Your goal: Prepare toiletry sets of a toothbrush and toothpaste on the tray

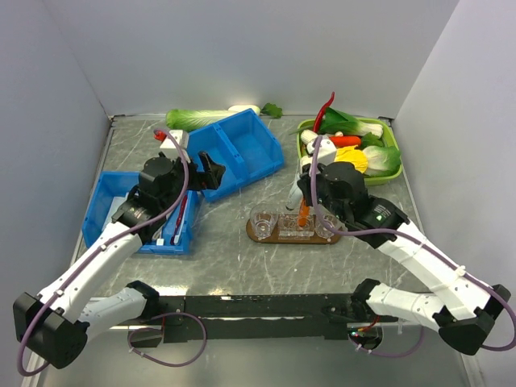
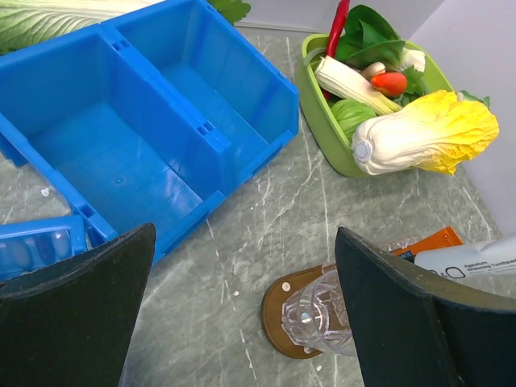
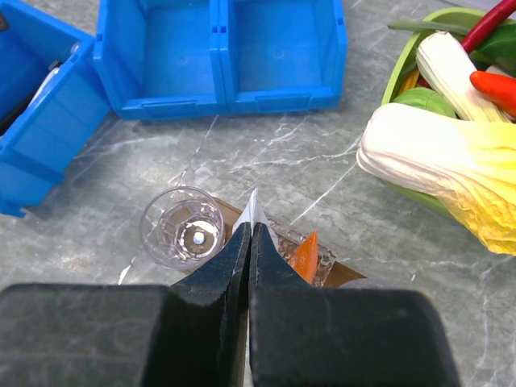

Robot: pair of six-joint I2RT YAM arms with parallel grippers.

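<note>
The brown wooden tray point(image 1: 256, 235) lies at the table's centre with three clear cups on it. The left cup point(image 1: 262, 219) is empty and also shows in the right wrist view point(image 3: 181, 226) and the left wrist view point(image 2: 322, 314). An orange-ended tube point(image 3: 305, 255) stands in the middle cup point(image 1: 289, 223). My right gripper point(image 3: 248, 230) is over the tray, shut on the flat end of a white tube point(image 3: 255, 201). My left gripper point(image 2: 242, 322) is open and empty, above the table left of the tray. Brushes point(image 1: 179, 216) lie in the left blue bin point(image 1: 109, 205).
A two-compartment blue bin point(image 1: 242, 149) stands behind the tray, empty in the left wrist view point(image 2: 137, 121). A green vegetable tray point(image 1: 387, 173) with toy vegetables sits at the back right. A toy cabbage point(image 1: 197, 118) lies at the back wall.
</note>
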